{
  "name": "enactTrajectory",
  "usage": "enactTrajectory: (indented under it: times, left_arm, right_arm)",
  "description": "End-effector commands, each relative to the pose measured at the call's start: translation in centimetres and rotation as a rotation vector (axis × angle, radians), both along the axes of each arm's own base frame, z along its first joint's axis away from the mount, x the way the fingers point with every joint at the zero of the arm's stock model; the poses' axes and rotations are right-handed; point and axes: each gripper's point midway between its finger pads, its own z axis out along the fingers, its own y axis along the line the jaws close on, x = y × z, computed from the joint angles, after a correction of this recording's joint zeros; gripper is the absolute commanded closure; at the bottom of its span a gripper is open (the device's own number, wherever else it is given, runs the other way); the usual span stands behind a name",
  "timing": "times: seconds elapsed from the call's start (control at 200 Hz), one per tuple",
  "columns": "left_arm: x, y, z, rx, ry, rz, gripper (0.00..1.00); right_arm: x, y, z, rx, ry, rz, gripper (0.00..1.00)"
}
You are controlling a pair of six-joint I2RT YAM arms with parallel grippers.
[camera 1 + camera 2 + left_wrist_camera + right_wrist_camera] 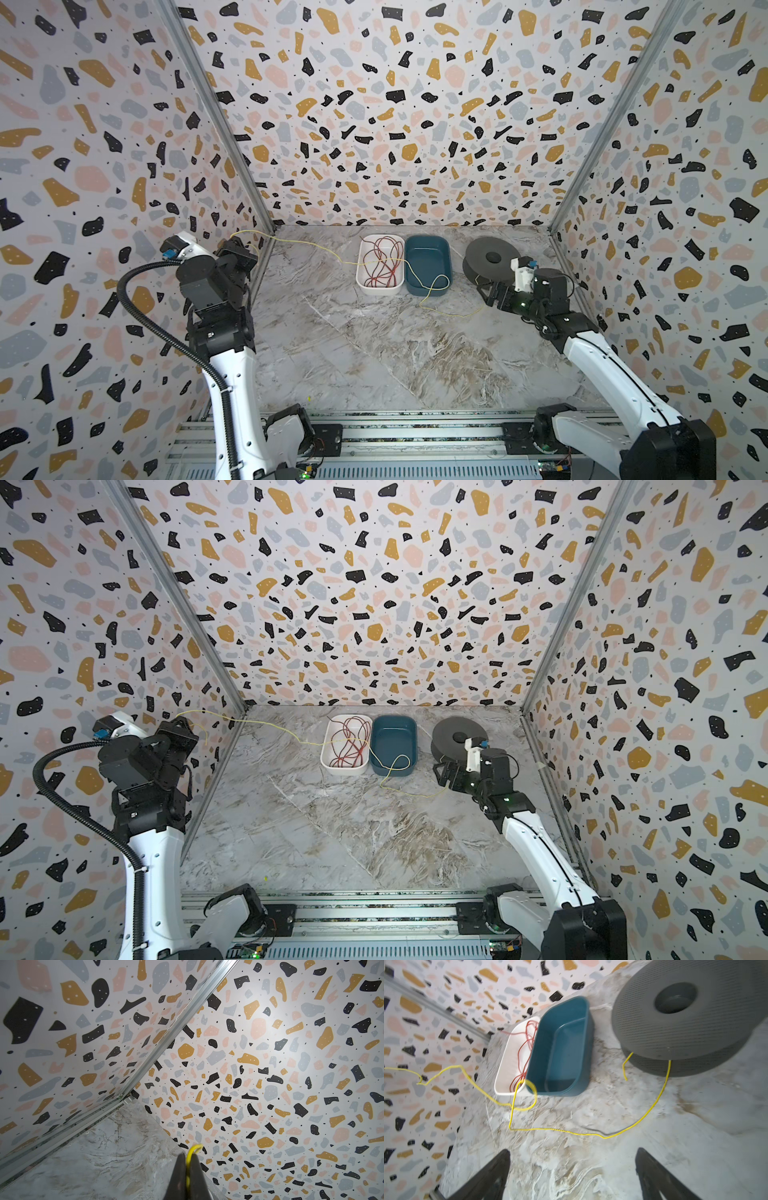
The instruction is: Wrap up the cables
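Yellow cable (pixel 536 1094) clamped in left gripper (pixel 188 1156) fingers, likely to guide it onto spool (pixel 654 1022); right gripper (pixel 573 1150) fingers apart, empty.

Yellow cable (pixel 666 1076) trails from spool (pixel 675 1022) (claw (pixel 572 1150) agape).

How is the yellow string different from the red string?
The thin yellow cable stretches across the marble table, while the thin dark red cable lies tangled inside the white plastic tub. The left end effector pinches the yellow cable; nothing holds the red cable. Both are thin and bendy.
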Motion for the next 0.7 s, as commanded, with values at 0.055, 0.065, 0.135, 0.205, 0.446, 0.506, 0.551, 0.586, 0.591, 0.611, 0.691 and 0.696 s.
enactTrajectory:
  times: [0.055,0.065,0.135,0.205,0.446,0.506,0.551,0.586,0.591,0.611,0.691,0.696]
  left_arm:
    - [0.0,0.0,-0.4,-0.001,-0.021,0.015,1.00]
    - [0.0,0.0,-0.4,-0.002,-0.020,0.018,1.00]
    - [0.0,0.0,-0.7,0.000,-0.018,0.018,1.00]
    - [-0.1,0.0,-0.9,0.003,-0.016,0.020,1.00]
    - [0.4,-0.1,-1.7,0.011,0.001,0.016,1.00]
    - [0.4,-0.1,-1.7,0.017,0.004,0.016,1.00]
    - [0.4,-0.1,-1.7,0.024,0.009,0.017,1.00]
    - [0.3,-0.1,-1.6,0.030,0.011,0.020,1.00]
    - [0.3,-0.1,-1.7,0.030,0.013,0.020,1.00]
    - [0.3,-0.1,-1.6,0.033,0.014,0.021,1.00]
    - [0.3,-0.1,-1.7,0.035,0.017,0.024,1.00]
    - [0.3,-0.1,-1.8,0.034,0.018,0.024,1.00]
  right_arm:
    - [-1.6,2.7,0.9,-0.161,-0.024,-0.001,0.11]
    - [-1.7,3.0,0.9,-0.166,-0.025,0.002,0.11]
    - [-2.3,5.2,1.1,-0.193,-0.031,0.016,0.12]
    - [-2.5,6.8,1.0,-0.221,-0.030,0.005,0.14]
    - [-2.7,12.0,-0.1,-0.164,-0.008,-0.063,0.27]
    - [-2.6,12.4,-0.6,-0.181,0.003,-0.098,0.31]
    - [-2.5,12.6,-0.9,-0.193,0.000,-0.122,0.34]
    - [-2.3,12.6,-1.1,-0.196,-0.003,-0.136,0.37]
    - [-2.3,12.6,-1.1,-0.196,-0.003,-0.136,0.37]
    - [-2.2,12.8,-1.2,-0.194,-0.001,-0.135,0.37]
    - [-1.7,13.3,-1.5,-0.201,0.004,-0.145,0.39]
    - [-1.7,13.3,-1.6,-0.202,0.004,-0.144,0.39]
